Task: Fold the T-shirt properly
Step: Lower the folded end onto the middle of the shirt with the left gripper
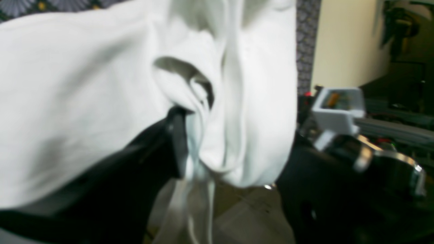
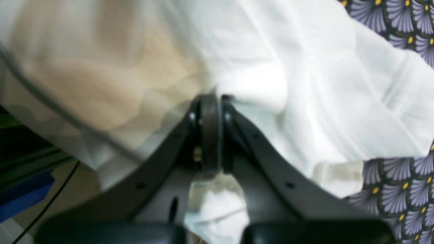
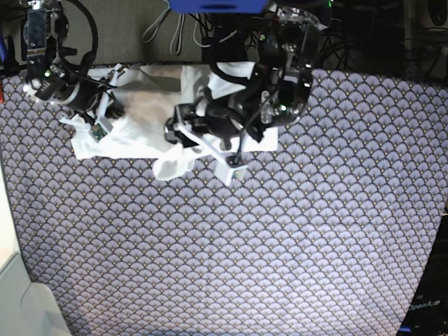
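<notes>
The worktop, covered in a purple fan-patterned cloth, carries the T-shirt, which lies crumpled at its far edge between the two arms. The right end effector has its jaws pressed together, pinching a fold of the white fabric. The left end effector has its jaws apart, with bunched fabric hanging between them and touching one finger.

The base view looks straight down from high above on both arms. Each wrist view sits just behind its own gripper, looking along the fingers at very close range. All three views share the T-shirt and patterned cloth.
</notes>
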Robot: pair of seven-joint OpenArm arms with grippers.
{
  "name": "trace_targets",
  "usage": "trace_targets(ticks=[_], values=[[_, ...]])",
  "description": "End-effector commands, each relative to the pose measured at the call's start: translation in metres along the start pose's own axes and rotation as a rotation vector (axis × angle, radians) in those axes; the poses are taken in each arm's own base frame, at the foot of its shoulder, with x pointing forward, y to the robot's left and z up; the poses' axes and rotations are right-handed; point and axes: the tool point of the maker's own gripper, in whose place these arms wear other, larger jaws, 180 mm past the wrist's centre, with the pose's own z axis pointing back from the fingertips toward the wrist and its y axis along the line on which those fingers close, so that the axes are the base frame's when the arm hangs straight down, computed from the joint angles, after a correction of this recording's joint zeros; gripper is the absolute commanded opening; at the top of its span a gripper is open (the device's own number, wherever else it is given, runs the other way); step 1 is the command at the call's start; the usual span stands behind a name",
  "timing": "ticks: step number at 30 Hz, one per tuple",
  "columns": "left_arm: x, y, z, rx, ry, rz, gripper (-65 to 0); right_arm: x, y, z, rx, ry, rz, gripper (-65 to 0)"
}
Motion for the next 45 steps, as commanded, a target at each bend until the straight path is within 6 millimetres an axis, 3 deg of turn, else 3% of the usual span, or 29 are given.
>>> trace_targets(ticks=[1, 7, 15, 19, 23, 32, 41, 45], values=[[0.009, -0.001, 0.004, -0.004, -0.027, -0.006, -38.9, 0.009, -0.006, 0.004, -0.013, -0.032, 0.009, -65.0], [0.007, 0.016, 0.007, 0.039, -0.016, -0.035, -39.0, 0.01, -0.005, 0.004, -0.011, -0.035, 0.006, -65.0], [0.006, 0.031, 0.011, 0.075, -0.009, -0.056, -49.9, 0.009, -0.004, 0.004, -0.009, -0.034, 0.004, -65.0], [0.003, 0.026, 0.01, 0.06, 0.003, -0.066, -44.6, 0.008, -0.003, 0.003, -0.007, -0.032, 0.002, -65.0], [-0.007, -0.001, 0.005, -0.024, 0.05, -0.103, -35.1, 0.008, -0.002, 0.004, -0.007, -0.032, 0.003, -65.0], [-0.022, -0.025, 0.011, -0.16, 0.172, -0.161, -33.8, 0.007, -0.002, 0.004, -0.006, -0.031, 0.002, -65.0], [-0.021, -0.01, 0.014, -0.127, 0.182, -0.16, -33.8, 0.007, -0.002, 0.004, -0.005, -0.03, 0.002, -65.0], [-0.019, 0.003, 0.005, 0.037, 0.133, -0.258, -33.8, 0.006, -0.001, 0.004, -0.005, -0.029, 0.001, -65.0]])
